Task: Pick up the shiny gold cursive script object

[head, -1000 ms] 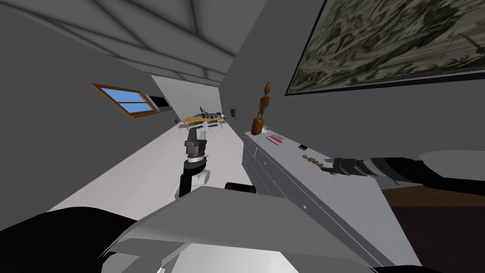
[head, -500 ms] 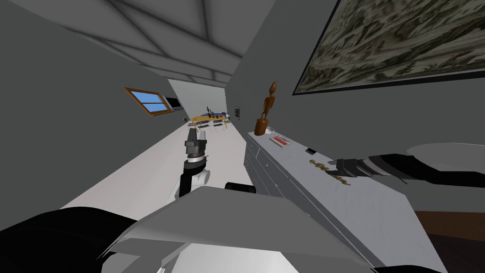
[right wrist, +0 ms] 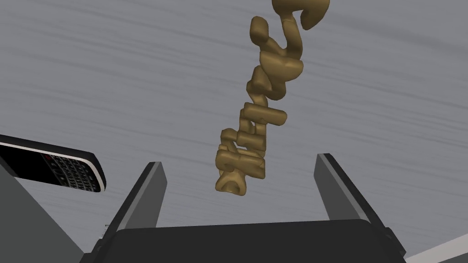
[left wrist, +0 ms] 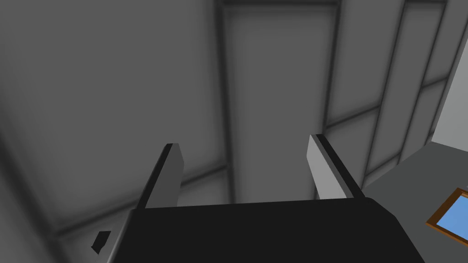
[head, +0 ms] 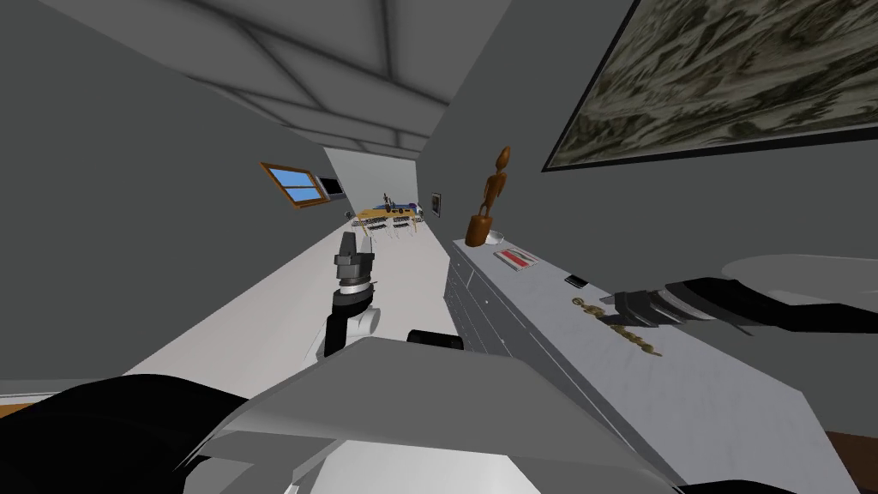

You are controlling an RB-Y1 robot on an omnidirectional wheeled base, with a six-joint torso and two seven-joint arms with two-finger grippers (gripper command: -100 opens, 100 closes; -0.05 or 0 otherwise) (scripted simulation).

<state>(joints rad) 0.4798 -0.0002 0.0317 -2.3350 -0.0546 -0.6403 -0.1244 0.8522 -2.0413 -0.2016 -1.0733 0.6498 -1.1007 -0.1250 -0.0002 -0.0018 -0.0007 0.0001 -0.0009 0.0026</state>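
- while the robot's view swung along the dresser (head: 729,386), the right gripper (right wrist: 238,160) stayed over the gold script (right wrist: 256,118), fingers spread, empty.
- the script lay flat, one end between them; lowering seemed next.
- the left gripper (left wrist: 244,148) hung open, empty.

Gold script obj (right wrist: 263,114), black phone (right wrist: 50,166), grey top (right wrist: 114,68).

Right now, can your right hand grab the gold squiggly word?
Probably yes. The right gripper hangs open over the gold script, whose near end sits between the fingers. It lies flat on the grey dresser top, and the black phone is off to one side, apart from it.
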